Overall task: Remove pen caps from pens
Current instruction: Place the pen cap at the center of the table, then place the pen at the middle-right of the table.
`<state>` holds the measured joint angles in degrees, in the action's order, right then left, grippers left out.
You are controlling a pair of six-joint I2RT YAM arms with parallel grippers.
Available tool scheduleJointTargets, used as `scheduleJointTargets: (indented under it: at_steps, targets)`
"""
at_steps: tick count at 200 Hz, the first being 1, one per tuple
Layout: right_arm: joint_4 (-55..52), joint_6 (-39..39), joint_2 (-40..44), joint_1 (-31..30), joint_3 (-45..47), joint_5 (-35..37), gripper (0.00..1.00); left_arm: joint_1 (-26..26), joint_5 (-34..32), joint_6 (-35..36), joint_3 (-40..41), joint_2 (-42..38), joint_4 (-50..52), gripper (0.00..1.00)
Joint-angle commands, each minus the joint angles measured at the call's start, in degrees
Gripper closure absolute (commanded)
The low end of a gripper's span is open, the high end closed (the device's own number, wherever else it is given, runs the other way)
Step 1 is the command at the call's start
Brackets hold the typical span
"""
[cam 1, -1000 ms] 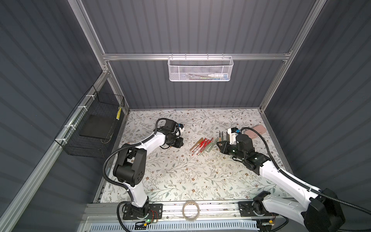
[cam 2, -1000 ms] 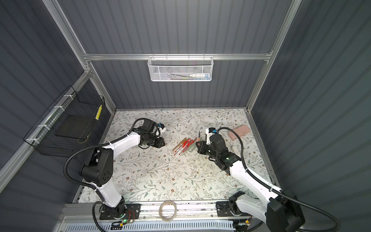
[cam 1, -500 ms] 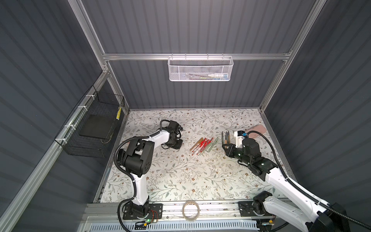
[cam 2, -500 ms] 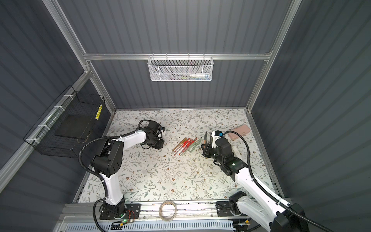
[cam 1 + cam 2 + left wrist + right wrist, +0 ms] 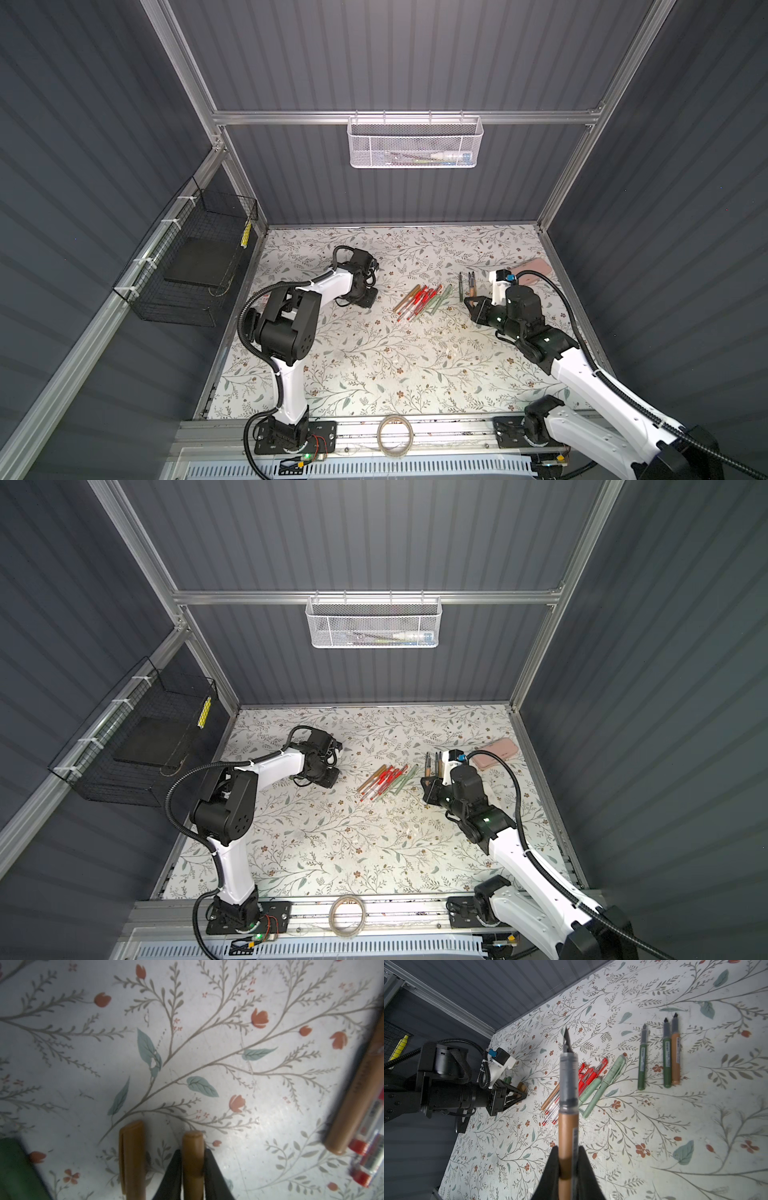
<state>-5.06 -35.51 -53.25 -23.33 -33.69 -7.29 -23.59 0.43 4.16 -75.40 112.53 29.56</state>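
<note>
My left gripper (image 5: 192, 1153) is low over the table, left of the pen pile, opening around a golden-brown pen cap (image 5: 192, 1159). Another golden-brown cap (image 5: 132, 1157) and a dark green cap (image 5: 14, 1169) lie beside it. My right gripper (image 5: 568, 1151) is shut on an uncapped golden-brown pen (image 5: 568, 1122), nib pointing toward the back wall. The pile of capped pens (image 5: 419, 301) holds red-trimmed (image 5: 585, 1078), pale green (image 5: 604, 1082) and golden-brown (image 5: 550, 1097) ones. Three uncapped pens (image 5: 667, 1059) lie side by side just right of the pile, also seen in a top view as uncapped pens (image 5: 432, 764).
A pink case (image 5: 534, 268) lies at the right edge behind the right arm. A white mesh basket (image 5: 415, 143) hangs on the back wall and a black wire basket (image 5: 191, 266) on the left wall. A tape roll (image 5: 395, 436) sits on the front rail.
The right gripper has drawn slightly right, away from the pile, with the pen. The left arm's elbow has swung forward while its gripper stayed left of the pile.
</note>
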Motion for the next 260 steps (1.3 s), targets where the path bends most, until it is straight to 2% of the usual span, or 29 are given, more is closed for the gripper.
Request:
scheduleJointTargets:
  at_steps: [1,67,79,100,128,153,179,203,260]
  targets:
    - [-1.33,1.28,0.52,0.94,-0.41,-0.42,1.0,-0.14,-1.04,0.85,-0.42,1.29,2.27,0.77]
    - [-4.0,2.76,2.09,3.8,-1.2,-0.66,1.0,-0.14,-0.66,0.2,-0.3,-2.02,2.75,0.74]
    - [-5.08,3.65,1.49,4.85,-1.75,-0.28,1.0,-0.18,0.32,0.12,0.1,-3.73,2.53,0.71]
    - [-8.83,5.45,-1.49,8.04,-4.75,-1.28,1.0,-0.14,2.03,0.01,1.15,-6.79,2.0,0.59]
    - [-11.46,8.39,-5.22,11.68,-7.53,-1.68,1.0,-0.05,1.82,0.55,2.97,-11.45,0.6,0.53]
    - [-13.81,10.94,-10.12,15.85,-11.05,-3.0,1.0,0.57,3.36,0.52,5.17,-15.31,-1.4,0.41]
    - [-15.57,14.31,-17.17,18.74,-15.46,-3.72,1.0,3.85,7.79,-1.2,8.2,-19.09,-4.45,0.36]
    - [-16.91,17.96,-24.09,19.94,-20.18,-2.58,1.0,7.89,12.03,-2.96,10.87,-21.65,-6.6,0.29]
    - [-19.77,21.79,-38.97,21.46,-28.94,-1.43,1.0,13.49,15.47,-4.52,12.76,-24.56,-8.6,0.09]
